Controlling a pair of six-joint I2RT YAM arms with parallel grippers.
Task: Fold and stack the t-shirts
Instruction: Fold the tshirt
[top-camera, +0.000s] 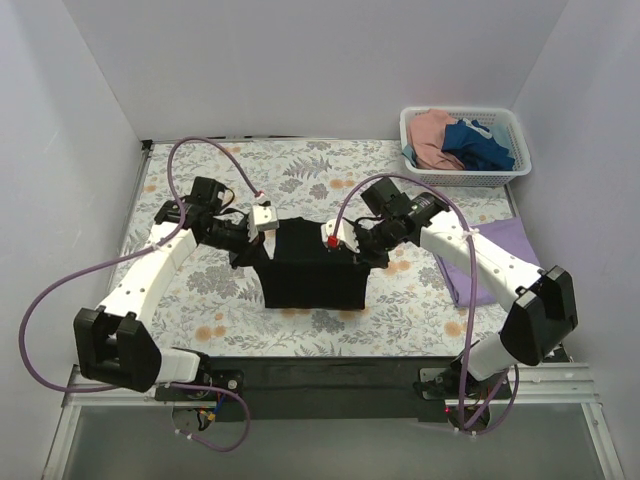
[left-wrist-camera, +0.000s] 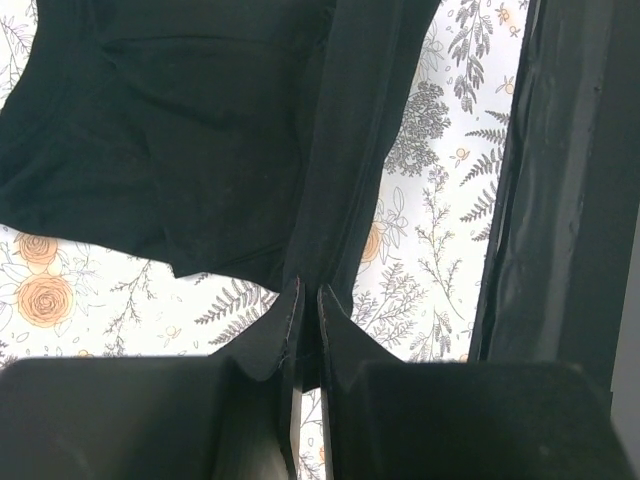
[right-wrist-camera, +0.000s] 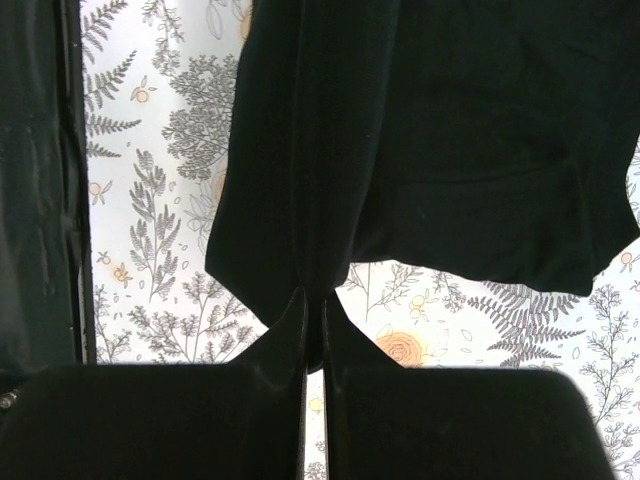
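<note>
My left tool (top-camera: 262, 226) and right tool (top-camera: 335, 242) both clamp the black t-shirt (top-camera: 312, 278) (stretched between them). The basket (top-camera: 466, 180) sits at one o'clock.

— Where's the black t-shirt (top-camera: 310, 270)?
— At the middle of the table (top-camera: 200, 290), spread as a rough rectangle. Its middle is pulled taut, one side pinched in the left gripper (left-wrist-camera: 308, 300) and the other in the right gripper (right-wrist-camera: 314, 300). Whether its near hem touches the table, I can't tell.
— And the lavender t-shirt (top-camera: 512, 236)?
— Flat on the table's right side, well apart from the black one.
— The others?
— The pink t-shirt (top-camera: 432, 135) and the dark blue t-shirt (top-camera: 480, 145) lie crumpled side by side in the basket (top-camera: 465, 178) at the far right corner.
</note>
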